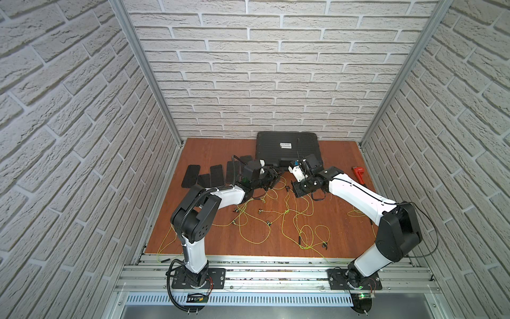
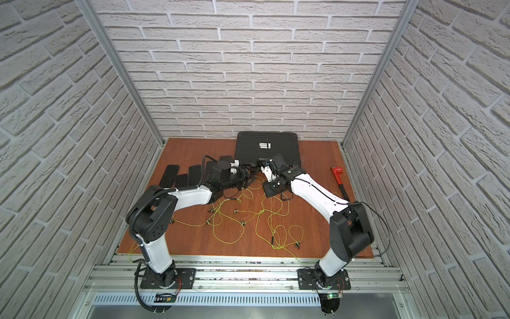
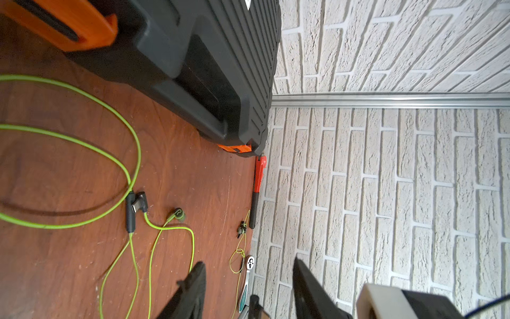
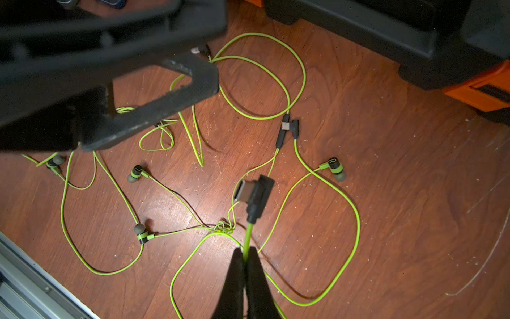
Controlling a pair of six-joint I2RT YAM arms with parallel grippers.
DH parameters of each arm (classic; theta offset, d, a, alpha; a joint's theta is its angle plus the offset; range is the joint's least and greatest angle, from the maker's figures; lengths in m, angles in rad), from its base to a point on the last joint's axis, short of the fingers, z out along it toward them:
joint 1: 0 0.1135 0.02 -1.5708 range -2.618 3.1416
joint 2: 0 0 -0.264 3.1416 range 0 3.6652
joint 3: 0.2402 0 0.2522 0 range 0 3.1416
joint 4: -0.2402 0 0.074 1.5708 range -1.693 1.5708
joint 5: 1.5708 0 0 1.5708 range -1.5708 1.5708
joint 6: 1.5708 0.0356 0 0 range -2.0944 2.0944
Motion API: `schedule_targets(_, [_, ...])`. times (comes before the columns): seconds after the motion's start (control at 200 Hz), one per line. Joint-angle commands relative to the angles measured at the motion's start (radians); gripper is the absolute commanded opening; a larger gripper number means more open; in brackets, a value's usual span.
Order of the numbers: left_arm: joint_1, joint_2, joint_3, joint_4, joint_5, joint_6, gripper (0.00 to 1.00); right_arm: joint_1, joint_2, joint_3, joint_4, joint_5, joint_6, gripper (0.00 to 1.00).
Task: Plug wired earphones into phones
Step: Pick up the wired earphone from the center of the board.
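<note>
Pinching a green cable (image 4: 247, 237) just below its angled plug (image 4: 255, 193), the right gripper (image 4: 245, 255) has its jaws closed tight on the cord, the plug standing out beyond the tips above the table (image 4: 386, 193). The left gripper (image 3: 249, 263), facing it near the middle of the table, has its fingers (image 3: 193, 287) apart, apparently with nothing between them, though the wrist view catches only their ends. The rest of the earphones (image 1: 276, 221) lie in loose, tangled loops across the wood, with earbuds and inline remotes scattered among them. The phones (image 1: 216, 174) lie flat in a row at the table's far left, partly behind the left arm and well apart from the held plug. A black case (image 1: 287, 146) with orange latches sits against the back wall, and a red wrench (image 1: 358, 174) lies by the right wall.
</note>
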Motion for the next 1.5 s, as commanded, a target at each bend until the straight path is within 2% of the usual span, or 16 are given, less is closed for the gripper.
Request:
schedule_targets(0.0, [-0.014,-0.016,0.021,-0.026,0.015,0.066,0.48,0.014,0.008,0.042,0.031,-0.006,0.025,0.06])
schedule_targets(0.205, [-0.031,-0.011,0.052,-0.111,0.030,0.121,0.45,0.019,0.030,0.057,0.036,-0.002,0.025,0.06])
schedule_targets(0.385, [-0.040,-0.009,0.035,-0.059,0.033,0.093,0.56,0.021,0.060,0.074,0.019,0.012,0.021,0.06])
schedule_targets(0.585, [-0.041,-0.015,0.027,-0.057,0.033,0.099,0.55,0.021,0.082,0.073,0.032,0.006,0.025,0.06])
schedule_targets(0.74, [-0.045,0.005,0.032,-0.055,0.050,0.100,0.46,0.021,0.081,0.074,0.061,-0.031,0.038,0.06])
schedule_targets(1.145, [-0.045,0.018,0.035,-0.070,0.055,0.114,0.14,0.021,0.082,0.068,0.058,-0.023,0.038,0.06])
schedule_targets(1.495, [-0.045,0.035,0.032,-0.057,0.059,0.131,0.00,0.012,0.067,0.074,0.039,-0.057,0.033,0.07])
